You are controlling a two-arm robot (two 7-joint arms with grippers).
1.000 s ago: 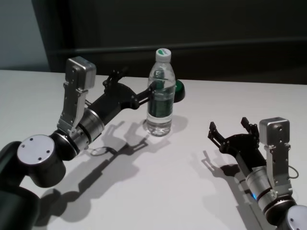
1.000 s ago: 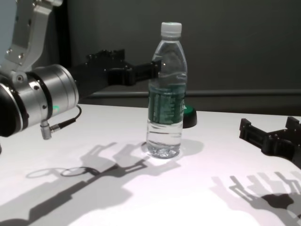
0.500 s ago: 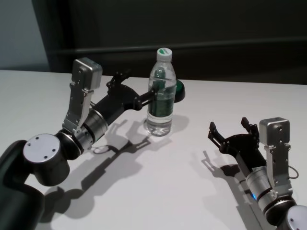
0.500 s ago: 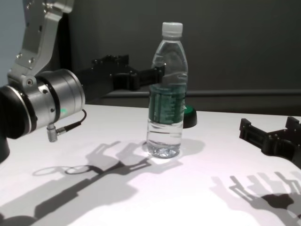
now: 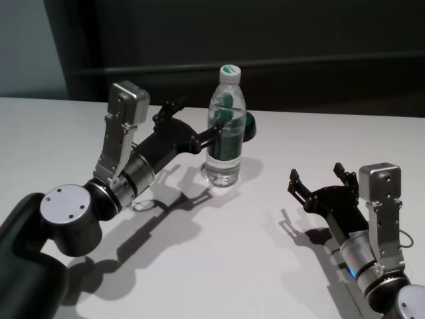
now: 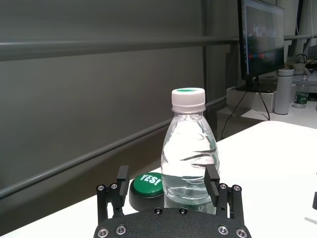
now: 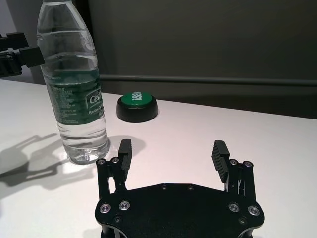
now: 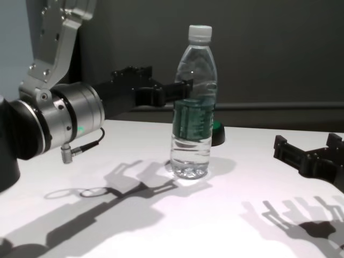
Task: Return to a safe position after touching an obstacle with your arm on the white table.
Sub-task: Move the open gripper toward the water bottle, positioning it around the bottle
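The clear water bottle (image 5: 224,133) with a white cap and dark green label stands on the white table (image 5: 199,266), leaning slightly right in the chest view (image 8: 193,107). My left gripper (image 5: 196,119) is open at label height. One of its fingertips (image 5: 212,132) touches the bottle's left side. In the left wrist view that finger (image 6: 212,179) overlaps the edge of the bottle (image 6: 189,148). My right gripper (image 5: 319,178) is open and empty, low over the table's right part and well apart from the bottle (image 7: 74,89).
A black puck with a green YES top (image 5: 248,126) sits just behind and right of the bottle; it also shows in the right wrist view (image 7: 137,101). A dark wall runs behind the table's far edge. Bare tabletop lies between the two arms.
My left arm has moved forward and right, keeping its finger against the bottle. The bottle's top has shifted slightly right. The right arm has not moved.
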